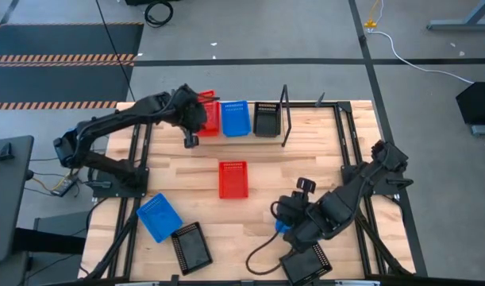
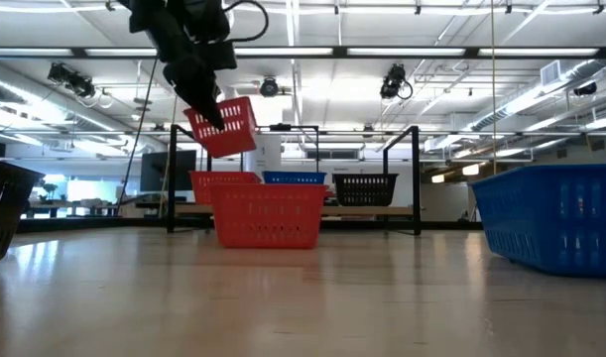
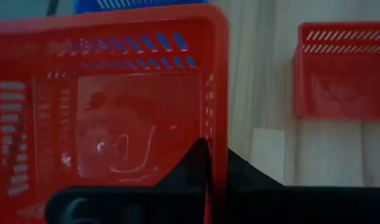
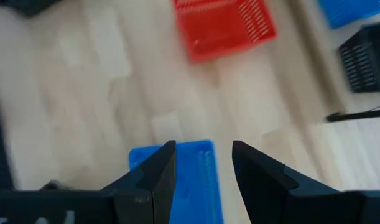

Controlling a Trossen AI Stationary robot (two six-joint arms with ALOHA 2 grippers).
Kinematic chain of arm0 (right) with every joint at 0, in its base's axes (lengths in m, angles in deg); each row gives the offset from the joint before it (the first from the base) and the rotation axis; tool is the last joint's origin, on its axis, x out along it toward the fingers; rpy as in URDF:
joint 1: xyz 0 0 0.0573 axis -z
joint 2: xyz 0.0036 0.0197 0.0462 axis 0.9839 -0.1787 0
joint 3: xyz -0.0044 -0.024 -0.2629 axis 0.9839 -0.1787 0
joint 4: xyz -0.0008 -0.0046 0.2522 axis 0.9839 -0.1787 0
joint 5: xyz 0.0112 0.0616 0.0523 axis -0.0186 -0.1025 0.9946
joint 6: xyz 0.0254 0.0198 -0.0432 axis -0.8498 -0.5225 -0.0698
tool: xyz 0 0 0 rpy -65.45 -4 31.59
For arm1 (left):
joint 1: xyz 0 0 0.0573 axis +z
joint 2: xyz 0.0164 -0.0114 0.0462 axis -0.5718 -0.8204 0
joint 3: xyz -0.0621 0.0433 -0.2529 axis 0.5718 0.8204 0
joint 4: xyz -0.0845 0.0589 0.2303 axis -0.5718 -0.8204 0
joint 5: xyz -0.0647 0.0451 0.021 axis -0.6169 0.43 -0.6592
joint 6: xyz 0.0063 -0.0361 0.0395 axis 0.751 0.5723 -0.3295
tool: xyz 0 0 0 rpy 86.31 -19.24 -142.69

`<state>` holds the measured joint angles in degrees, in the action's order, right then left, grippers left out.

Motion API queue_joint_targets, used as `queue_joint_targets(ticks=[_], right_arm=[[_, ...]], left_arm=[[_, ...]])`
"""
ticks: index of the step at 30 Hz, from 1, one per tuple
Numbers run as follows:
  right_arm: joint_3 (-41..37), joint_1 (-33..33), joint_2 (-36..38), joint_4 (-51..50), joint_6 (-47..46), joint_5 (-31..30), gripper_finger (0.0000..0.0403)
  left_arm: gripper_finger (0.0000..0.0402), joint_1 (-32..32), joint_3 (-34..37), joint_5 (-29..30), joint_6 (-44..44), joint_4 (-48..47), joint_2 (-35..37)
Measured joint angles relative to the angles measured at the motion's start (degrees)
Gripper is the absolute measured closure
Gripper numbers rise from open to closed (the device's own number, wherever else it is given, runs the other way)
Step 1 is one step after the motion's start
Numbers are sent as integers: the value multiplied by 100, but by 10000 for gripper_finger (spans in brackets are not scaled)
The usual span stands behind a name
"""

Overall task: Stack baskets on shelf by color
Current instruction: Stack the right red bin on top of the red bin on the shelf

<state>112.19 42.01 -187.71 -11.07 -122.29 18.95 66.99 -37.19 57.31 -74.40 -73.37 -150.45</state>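
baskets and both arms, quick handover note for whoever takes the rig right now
Left gripper: shut on a red basket, held tilted in the air above the red basket on the shelf.
Right gripper: open, over a blue basket near the table's right front.
Done: the shelf carries red, blue and black baskets side by side.
Left: lower the held red one; then the red basket at mid-table, the blue and black at front left, and a black one at front right.

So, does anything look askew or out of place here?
Only the red basket in the left gripper: it hangs tilted in the air above the shelf. The loose baskets on the table lie at mixed angles, none damaged.
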Motion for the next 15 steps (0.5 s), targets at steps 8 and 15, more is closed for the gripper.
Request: queue_joint_targets(ticks=[8,15], right_arm=[[-542,-124,-2,324,-482,-1652,240],[-1234,-123,-7,352,-1083,-2041,240]], left_arm=[[393,224,0,-130,-367,123,-506],[393,221,0,-45,-634,195,-640]])
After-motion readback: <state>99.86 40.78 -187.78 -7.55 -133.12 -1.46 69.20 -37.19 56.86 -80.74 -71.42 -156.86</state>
